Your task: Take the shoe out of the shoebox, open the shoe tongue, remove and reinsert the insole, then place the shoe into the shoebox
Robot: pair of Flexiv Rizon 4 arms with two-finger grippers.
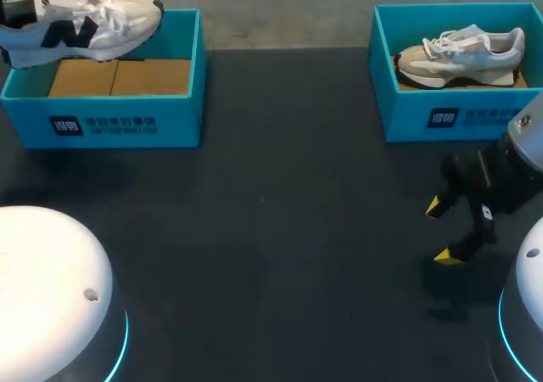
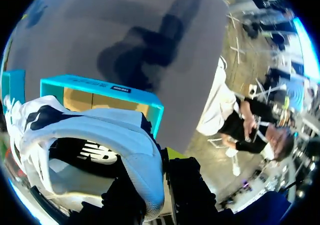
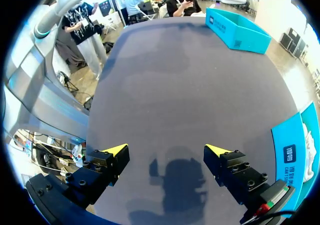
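The shoe (image 1: 81,21) was held above its shoebox (image 1: 110,102) at upper left, grasped by the left gripper (image 2: 157,180); the right gripper (image 1: 441,231) was seen released at lower right. Only the taking-out was judged done.

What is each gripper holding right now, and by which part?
Left gripper grips the white sneaker by its heel collar; right gripper is open, holding nothing.
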